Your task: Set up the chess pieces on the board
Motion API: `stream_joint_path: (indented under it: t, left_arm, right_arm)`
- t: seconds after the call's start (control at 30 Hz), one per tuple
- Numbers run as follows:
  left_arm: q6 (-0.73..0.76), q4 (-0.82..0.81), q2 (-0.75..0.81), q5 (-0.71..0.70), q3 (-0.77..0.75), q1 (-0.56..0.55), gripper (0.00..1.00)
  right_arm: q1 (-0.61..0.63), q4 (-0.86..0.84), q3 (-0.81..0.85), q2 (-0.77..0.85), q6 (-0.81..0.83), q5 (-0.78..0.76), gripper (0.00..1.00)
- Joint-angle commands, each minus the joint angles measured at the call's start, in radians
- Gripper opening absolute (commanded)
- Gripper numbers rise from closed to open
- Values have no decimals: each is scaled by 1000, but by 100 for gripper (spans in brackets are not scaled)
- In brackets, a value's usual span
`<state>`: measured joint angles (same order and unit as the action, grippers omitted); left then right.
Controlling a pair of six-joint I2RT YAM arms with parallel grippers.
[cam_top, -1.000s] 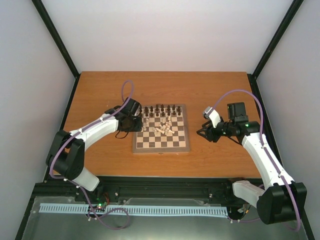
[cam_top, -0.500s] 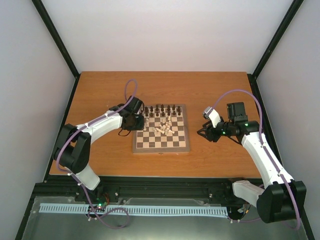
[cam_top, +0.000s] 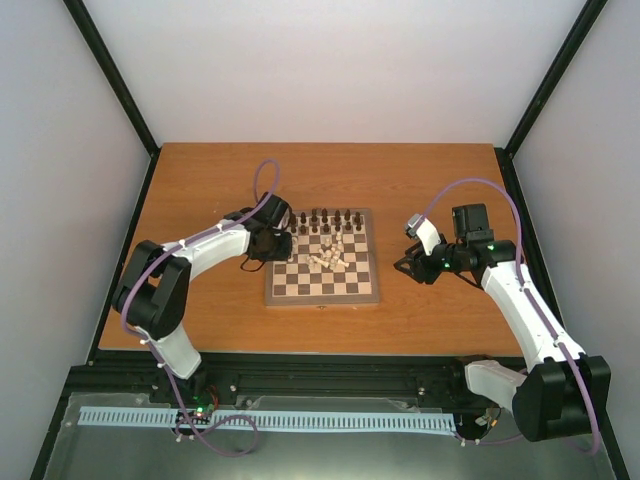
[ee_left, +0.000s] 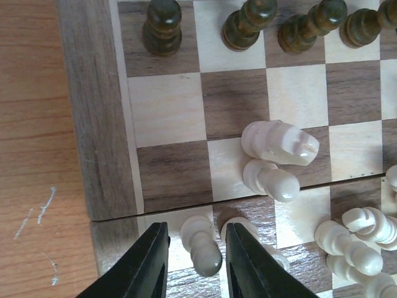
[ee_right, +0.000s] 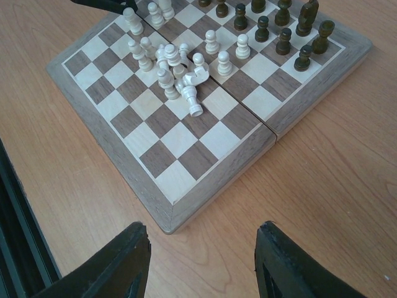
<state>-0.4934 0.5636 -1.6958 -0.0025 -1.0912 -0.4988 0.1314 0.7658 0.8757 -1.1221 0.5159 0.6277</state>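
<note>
Two tools: left tool [ee_left: 196,236] narrow, straddling one cream pawn [ee_left: 202,247] by the board [ee_left: 99,124] left edge for pickup, not pinching yet; right tool [ee_right: 201,261] wide, empty, standing clear.

The board [ee_left: 99,124] is grained wood with a satin sheen; the table [ee_left: 31,93] is smooth, lightly scratched wood; the cream pieces [ee_left: 279,144] look glossy, the dark pieces [ee_left: 162,28] duller

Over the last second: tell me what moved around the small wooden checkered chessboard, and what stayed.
The left gripper edged right onto the left edge of the checkered wooden board; its open fingers now flank a small pale cream wooden piece, not clamped. The right gripper, the heap of cream pieces and the dark brown row stayed put.
</note>
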Motion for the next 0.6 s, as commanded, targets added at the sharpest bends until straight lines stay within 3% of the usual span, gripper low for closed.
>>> stream_joint_path:
  t: [0.0, 0.37, 0.57]
  left_arm:
    - [12, -30, -3, 33, -25, -8, 27]
    - [13, 10, -2, 14, -20, -7, 14]
    - [9, 72, 84, 23, 19, -9, 9]
  right_arm:
    - [3, -16, -9, -5, 19, -3, 48]
    - [4, -14, -11, -8, 21, -5, 48]
    - [4, -13, -13, -8, 22, -5, 48]
